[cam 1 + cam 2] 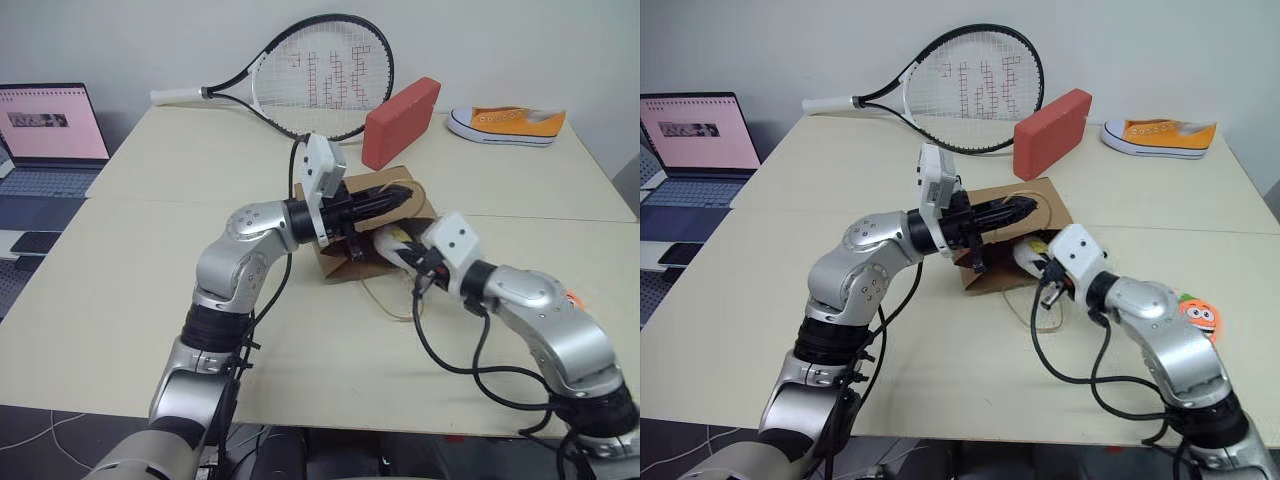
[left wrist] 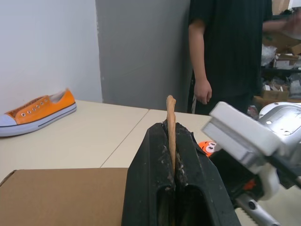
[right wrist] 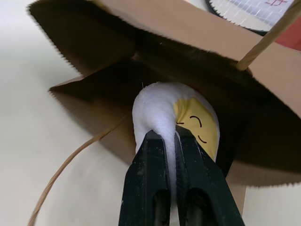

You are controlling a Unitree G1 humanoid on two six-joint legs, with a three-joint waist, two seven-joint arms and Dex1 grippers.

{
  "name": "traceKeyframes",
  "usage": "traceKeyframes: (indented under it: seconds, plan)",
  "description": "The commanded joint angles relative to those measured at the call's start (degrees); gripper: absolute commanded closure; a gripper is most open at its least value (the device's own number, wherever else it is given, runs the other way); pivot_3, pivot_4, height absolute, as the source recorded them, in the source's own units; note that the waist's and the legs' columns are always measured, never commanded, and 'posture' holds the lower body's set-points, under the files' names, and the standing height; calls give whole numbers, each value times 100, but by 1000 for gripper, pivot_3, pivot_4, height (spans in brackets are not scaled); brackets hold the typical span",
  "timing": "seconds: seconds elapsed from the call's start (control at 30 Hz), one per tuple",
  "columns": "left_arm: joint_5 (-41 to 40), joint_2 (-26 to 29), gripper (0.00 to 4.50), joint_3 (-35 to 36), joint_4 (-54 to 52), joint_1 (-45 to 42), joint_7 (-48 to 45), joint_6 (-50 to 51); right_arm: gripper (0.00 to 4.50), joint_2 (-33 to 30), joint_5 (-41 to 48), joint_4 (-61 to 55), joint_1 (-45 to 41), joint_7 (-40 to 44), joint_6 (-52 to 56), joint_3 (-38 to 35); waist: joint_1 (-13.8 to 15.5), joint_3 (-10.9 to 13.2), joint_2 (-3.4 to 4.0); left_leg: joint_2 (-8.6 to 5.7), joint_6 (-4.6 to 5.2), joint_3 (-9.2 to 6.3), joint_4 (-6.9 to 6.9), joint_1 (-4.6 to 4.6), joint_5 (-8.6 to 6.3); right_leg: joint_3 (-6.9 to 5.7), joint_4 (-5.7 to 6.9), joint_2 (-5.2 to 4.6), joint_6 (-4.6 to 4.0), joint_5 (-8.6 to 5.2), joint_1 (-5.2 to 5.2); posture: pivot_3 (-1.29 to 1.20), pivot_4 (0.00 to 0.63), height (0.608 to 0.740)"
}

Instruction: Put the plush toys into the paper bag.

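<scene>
A: Two grippers are engaged, both closed. The right gripper (image 3: 171,141) is pinched on a fold of the egg toy (image 3: 181,117), white plush with a yellow face, held at the mouth of the paper bag (image 3: 141,56), lower centre of the right wrist frame. The left gripper (image 2: 171,155) is clamped on one twisted handle (image 2: 170,122), so the upper wall of the bag is lifted and the mouth is kept open.

B: Handling of the egg?

A: Judged soft and light; the fabric is bunched between the jaws, so a pinch of surface plush seems enough. Little risk of slipping, none of breakage. The bag is judged thin and stiff-creased, easily torn at the serrated rim or collapsed if the handle is let go; the handle is the sensible hold.

B: Count of the toys?

A: Two plush toys are counted. The egg is at the bag mouth; the carrot toy (image 1: 1198,312) lies on the table (image 1: 760,300) at the right of the right eye frame, beside the right forearm, apart from the bag.

B: Other items?

A: One bag with two handles, the second loop (image 1: 1025,300) trailing on the table. One tennis racket (image 1: 320,75), one red block (image 1: 400,120), one sneaker (image 1: 505,122), all along the upper frame. One laptop (image 1: 50,125) at upper left. One person (image 2: 230,52) is seen standing beyond the table in the left wrist frame.
</scene>
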Motion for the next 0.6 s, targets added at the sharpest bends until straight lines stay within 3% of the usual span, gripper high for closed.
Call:
traceKeyframes:
  seconds: [0.03,0.4,0.6]
  plan:
    - [-107,27,4500,38,-301,-53,-25,-10,4482,224,-382,245,-185,-261,-364,186,-1,0,0,0,0,-1,0,-1,0,-1,-1,0,0,0,0,0,150,740]
    - [-93,70,4500,-44,-336,-7,-87,7,4482,1214,-1611,2010,-475,-1234,-1821,545,-9,0,1,0,-1,1,0,1,1,1,3,0,-1,1,-2,0,150,740]
    - [-120,74,4500,-18,-341,4,-40,37,2626,1338,-1958,2388,-374,-1423,-2425,481,-10,0,1,0,-1,3,0,1,1,2,4,0,-2,1,-2,0,150,740]
